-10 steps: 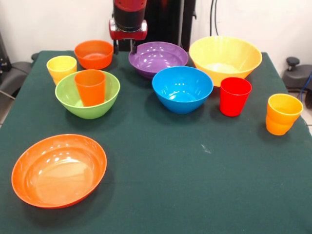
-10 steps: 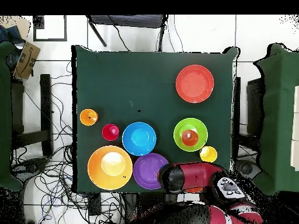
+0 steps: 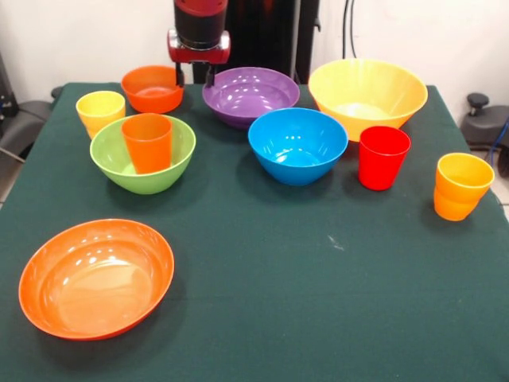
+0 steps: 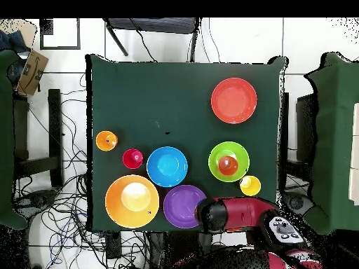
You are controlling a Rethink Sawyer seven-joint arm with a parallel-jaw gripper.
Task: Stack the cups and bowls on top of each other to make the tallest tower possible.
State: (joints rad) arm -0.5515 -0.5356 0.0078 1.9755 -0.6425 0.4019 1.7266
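The tower had barely begun: the green bowl (image 3: 143, 153) sat mouth-up on the green table (image 3: 318, 302) with the orange cup (image 3: 147, 142) standing upright inside it, its long axis vertical and its opening facing the ceiling. That nesting looked deliberate, since a wide bowl gives the narrow cup a steady seat as a base.

Everything else stood apart around the green bowl. The yellow cup (image 3: 100, 111) was just beside it at the rear, on the picture's left, and the small deep orange bowl (image 3: 153, 87) lay behind it. The purple bowl (image 3: 250, 95) sat further along the back edge, with the blue bowl (image 3: 297, 145) in front of that and the big yellow bowl (image 3: 367, 94) beyond. The red cup (image 3: 383, 157) and the yellow-orange cup (image 3: 461, 185) stood past the blue bowl, well apart from the green bowl. The wide shallow orange bowl (image 3: 96, 277) lay alone in front of the green bowl, nearer the camera. All rested mouths up, so none was yet turned for stacking.

The gripper (image 3: 195, 76) hung behind the green bowl, between the small orange and purple bowls, carrying nothing; its two fingers showed a moderate gap between them. It was dragging the purple bowl by its rim toward the small orange bowl.
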